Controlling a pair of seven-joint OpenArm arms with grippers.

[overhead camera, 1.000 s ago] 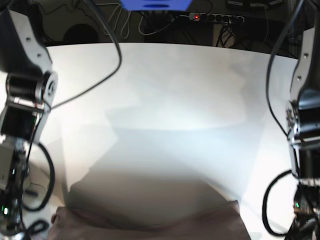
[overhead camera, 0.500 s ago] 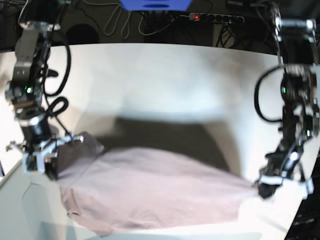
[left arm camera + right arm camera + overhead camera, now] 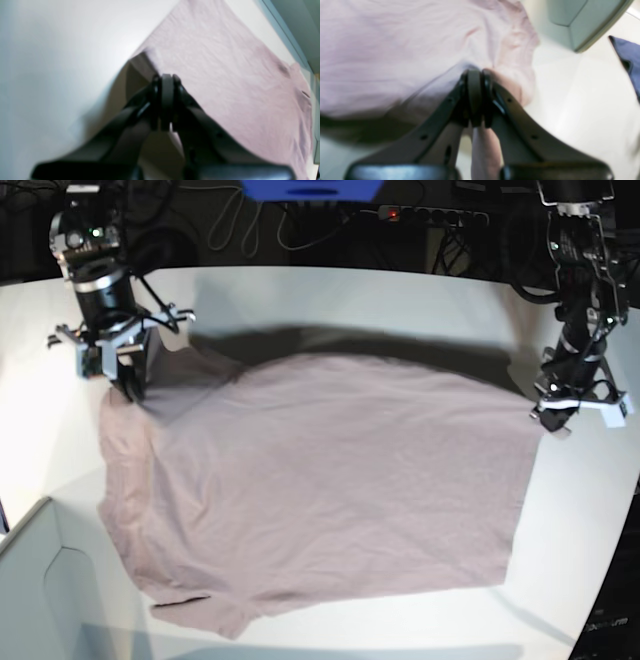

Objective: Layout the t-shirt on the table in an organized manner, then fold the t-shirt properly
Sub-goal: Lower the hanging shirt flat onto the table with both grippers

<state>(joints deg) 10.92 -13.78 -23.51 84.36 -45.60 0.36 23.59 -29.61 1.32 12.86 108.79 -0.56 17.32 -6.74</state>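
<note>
T-shirts: one t-shirt [image 3: 320, 490], spread across the table [image 3: 400, 305], its near edge by the table's front.
Grippers: two, at the far corners.
Left gripper [image 3: 552, 418]: jaws pinched together on a shirt corner.
Right gripper [image 3: 130, 385]: jaws clamped on shirt cloth near a sleeve.
Hidden: cloth between the jaws; both wrist views are blurred.
Cut off: grey box corner [image 3: 45, 590], blue cloth [image 3: 627, 60].

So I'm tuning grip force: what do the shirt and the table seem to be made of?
The shirt looks like soft, matte knit cloth: it drapes and shows fine wrinkles. The table looks like a smooth, hard white board with slight sheen, probably laminate.
</note>
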